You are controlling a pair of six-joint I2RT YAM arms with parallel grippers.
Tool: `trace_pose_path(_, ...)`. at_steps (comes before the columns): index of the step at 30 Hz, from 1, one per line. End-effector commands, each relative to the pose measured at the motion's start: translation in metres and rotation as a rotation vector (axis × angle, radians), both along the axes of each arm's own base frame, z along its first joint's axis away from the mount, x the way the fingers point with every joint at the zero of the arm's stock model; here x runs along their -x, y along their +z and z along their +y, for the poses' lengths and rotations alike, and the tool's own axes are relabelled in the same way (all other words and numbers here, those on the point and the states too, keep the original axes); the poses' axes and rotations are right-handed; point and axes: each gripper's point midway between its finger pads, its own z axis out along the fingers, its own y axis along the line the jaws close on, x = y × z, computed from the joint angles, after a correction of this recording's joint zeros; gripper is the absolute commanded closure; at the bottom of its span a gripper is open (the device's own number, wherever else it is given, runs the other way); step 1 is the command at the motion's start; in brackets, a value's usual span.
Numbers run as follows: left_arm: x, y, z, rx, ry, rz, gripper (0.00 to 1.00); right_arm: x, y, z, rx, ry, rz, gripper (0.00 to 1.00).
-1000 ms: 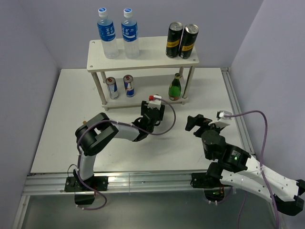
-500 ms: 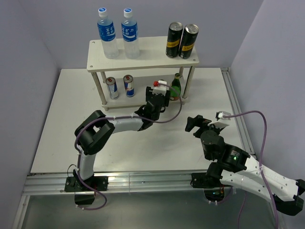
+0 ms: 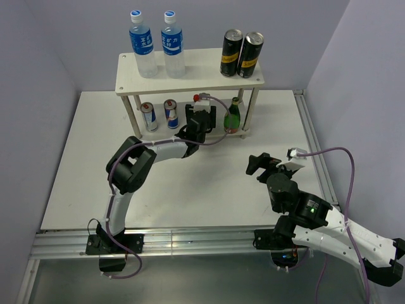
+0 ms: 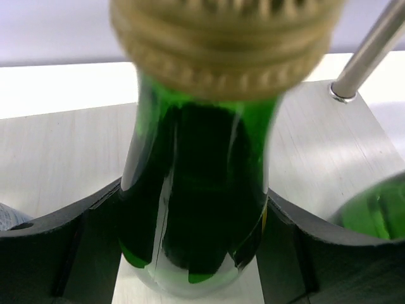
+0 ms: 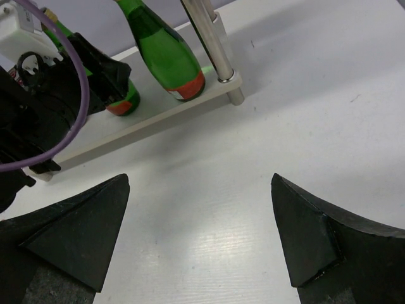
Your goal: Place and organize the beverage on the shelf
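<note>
The shelf stands at the back of the table. My left gripper reaches in over its lower board and is shut on a green glass bottle with a gold cap, held upright over the pale board. I cannot tell whether the bottle touches the board. The held bottle also shows in the right wrist view, beside a second green bottle. That second bottle stands on the lower board at the right. My right gripper is open and empty over the table.
Two water bottles and two black cans stand on the top board. Two small cans stand on the lower board at the left. A metal shelf leg rises just right of the second green bottle. The table's right edge has a rail.
My left gripper has carried the green bottle from the table in front of the shelf back and in over the lower board. The right arm has not moved.
</note>
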Motion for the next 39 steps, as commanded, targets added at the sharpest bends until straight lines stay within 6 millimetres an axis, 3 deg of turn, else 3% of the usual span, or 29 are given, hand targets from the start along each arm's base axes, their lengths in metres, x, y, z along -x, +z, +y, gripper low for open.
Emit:
trace_pose_path(1,-0.012,0.077,-0.016,0.204,-0.025,-0.153,1.00,0.000,-0.002,-0.003,-0.001,-0.022,-0.006,0.00)
trace_pose_path(21,-0.006,0.055,-0.051,0.247,-0.150,-0.093,0.99,-0.001,-0.002,-0.004,0.001,-0.035,-0.005,0.00)
trace_pose_path(23,-0.006,0.050,-0.053,0.240,-0.151,-0.086,0.92,-0.001,-0.002,-0.004,0.000,-0.036,-0.005,0.00)
trace_pose_path(29,-0.003,0.044,-0.054,0.213,-0.147,-0.082,0.29,-0.001,-0.002,-0.004,-0.003,-0.036,-0.006,0.00)
trace_pose_path(32,0.001,0.042,-0.056,0.195,-0.148,-0.081,0.22,-0.001,-0.002,-0.004,-0.003,-0.039,-0.006,0.00)
trace_pose_path(35,0.004,0.041,-0.056,0.193,-0.148,-0.079,0.08,-0.001,-0.002,-0.005,-0.004,-0.041,-0.006,0.00)
trace_pose_path(39,0.009,0.041,-0.053,0.184,-0.140,-0.081,0.01,-0.001,-0.003,-0.005,0.000,-0.041,-0.005,0.00)
